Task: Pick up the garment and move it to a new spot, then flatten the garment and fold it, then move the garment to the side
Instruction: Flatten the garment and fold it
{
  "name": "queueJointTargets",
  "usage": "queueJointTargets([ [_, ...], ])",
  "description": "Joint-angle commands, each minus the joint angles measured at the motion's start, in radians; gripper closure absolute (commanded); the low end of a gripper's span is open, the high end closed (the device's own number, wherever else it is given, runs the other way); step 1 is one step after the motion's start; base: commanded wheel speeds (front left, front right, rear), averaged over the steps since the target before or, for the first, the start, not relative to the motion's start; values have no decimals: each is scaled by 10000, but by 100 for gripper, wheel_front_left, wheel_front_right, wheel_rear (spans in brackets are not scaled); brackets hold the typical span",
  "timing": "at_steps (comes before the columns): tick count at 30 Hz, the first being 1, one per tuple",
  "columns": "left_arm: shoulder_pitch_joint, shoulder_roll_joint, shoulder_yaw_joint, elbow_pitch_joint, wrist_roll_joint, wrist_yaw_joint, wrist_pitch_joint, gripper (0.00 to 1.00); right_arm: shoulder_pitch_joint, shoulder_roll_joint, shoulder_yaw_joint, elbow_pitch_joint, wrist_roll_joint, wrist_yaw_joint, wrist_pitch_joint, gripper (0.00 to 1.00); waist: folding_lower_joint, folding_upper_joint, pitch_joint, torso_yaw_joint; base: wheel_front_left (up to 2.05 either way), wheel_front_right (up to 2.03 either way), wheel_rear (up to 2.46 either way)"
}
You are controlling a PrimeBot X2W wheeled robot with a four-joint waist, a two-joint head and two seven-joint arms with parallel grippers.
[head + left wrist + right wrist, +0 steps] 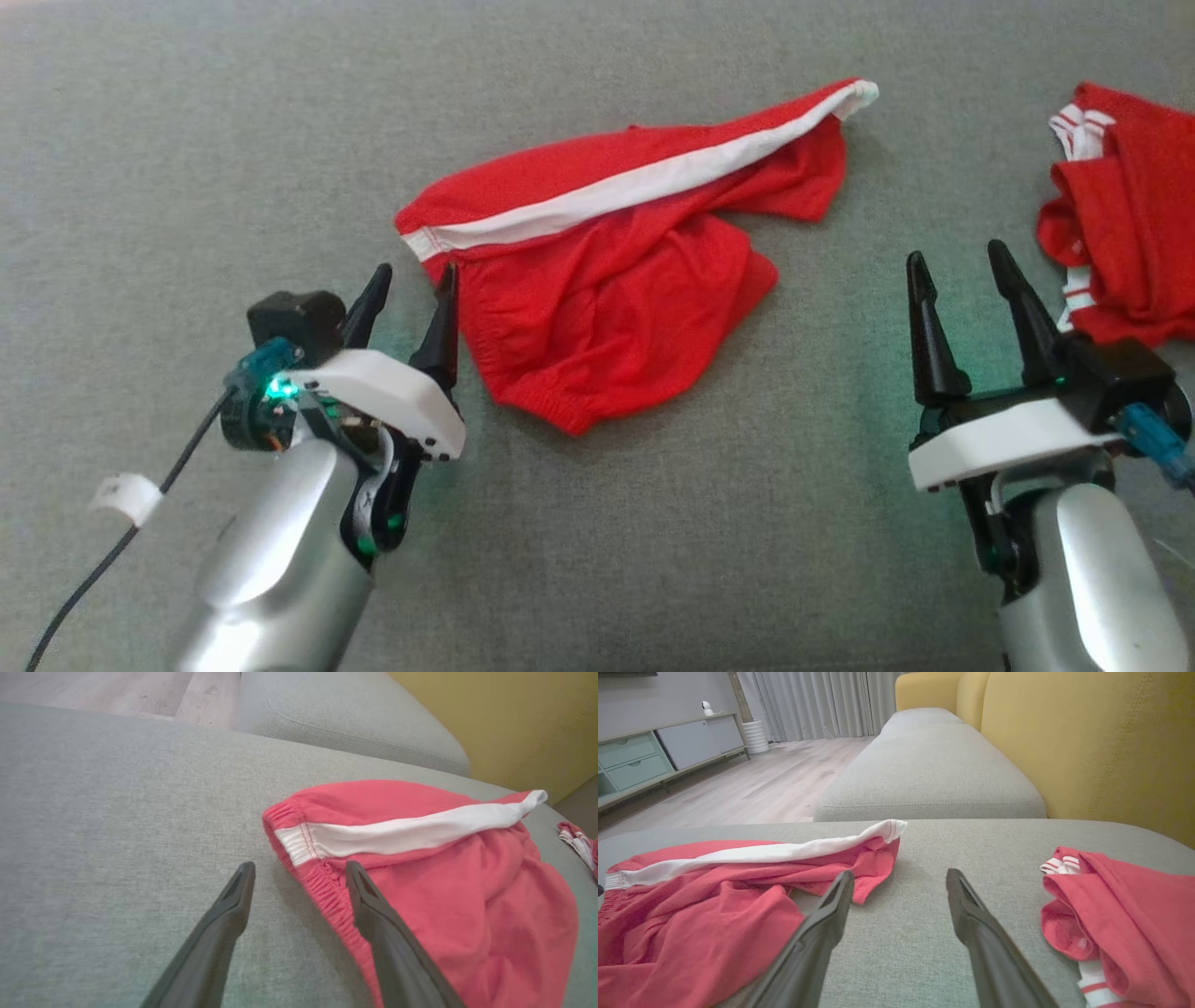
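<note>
The red shorts (pixel 607 280) are lying crumpled in the middle of the grey sofa cushion (pixel 187 140), their white side stripe (pixel 635 191) running up and away toward the far right corner. The left gripper (pixel 416 273) is sitting right at the near-left corner, jaws spread wide and holding nothing. From its own wrist camera, the elastic waistband (pixel 322 886) is passing between the two fingers, one finger (pixel 387 933) over the red cloth and the other over bare cushion. I can't tell whether the tips are touching the fabric. The right gripper (pixel 956 252) is also standing wide open and empty, over bare cushion between the shorts and a second red garment (pixel 1130 215) with white striped trim at the right edge. To my eye the pick-up is only just being lined up, so nothing of the task is done. For a good grab, the left fingers are going to want to dip low enough to catch the thick gathered waistband, not just the top layer, and close firmly before lifting. The right one is looking better aimed at the stripe's far end than at the loose folds nearer to it. It also needs to stay off that other garment, which is lying just beside its outer finger.
</note>
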Motion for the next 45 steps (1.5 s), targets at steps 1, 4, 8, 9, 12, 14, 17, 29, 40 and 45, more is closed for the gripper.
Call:
queueJointTargets([
  [1,-487,120,400,-179,-89,-95,-109,0,-303,-47,182,-322,-69,-7,-69,0,-3,0,169,-136,0,0,0],
  [4,-701,34,441,-2,-173,-233,-259,0,-355,-47,134,-305,-82,-7,-105,0,-3,0,274,-186,0,0,0],
  [8,-900,-37,446,112,-192,-329,-450,0,-427,-47,80,-258,-91,-7,-143,0,-3,0,339,-218,0,0,0],
  [9,-928,-50,441,118,-198,-361,-495,0,-443,-47,70,-250,-92,-7,-149,0,-3,0,349,-221,0,0,0],
  [12,-986,-100,414,113,-215,-417,-590,0,-501,-47,43,-240,-97,-7,-155,0,-3,0,382,-217,0,0,0],
  [14,-1014,-131,411,111,-251,-439,-611,0,-567,-47,43,-229,-107,-7,-138,0,-3,0,408,-219,0,0,0],
  [17,-1086,-146,434,152,-297,-456,-648,22,-756,-47,99,-221,-130,-7,-57,0,-3,0,484,-241,0,0,0],
  [29,-1512,-268,585,225,-418,-509,-1079,62,-2531,-47,202,124,-787,-7,927,0,-3,0,842,-265,0,0,0],
  [40,-1328,-419,459,76,-398,-529,-1473,100,-4396,-465,230,1725,103,-7,2431,0,-3,0,950,26,0,0,0],
  [45,-1319,-505,313,17,-357,-531,-1511,100,-5311,-679,394,2862,417,-7,2755,0,-3,0,1050,217,0,0,0],
])
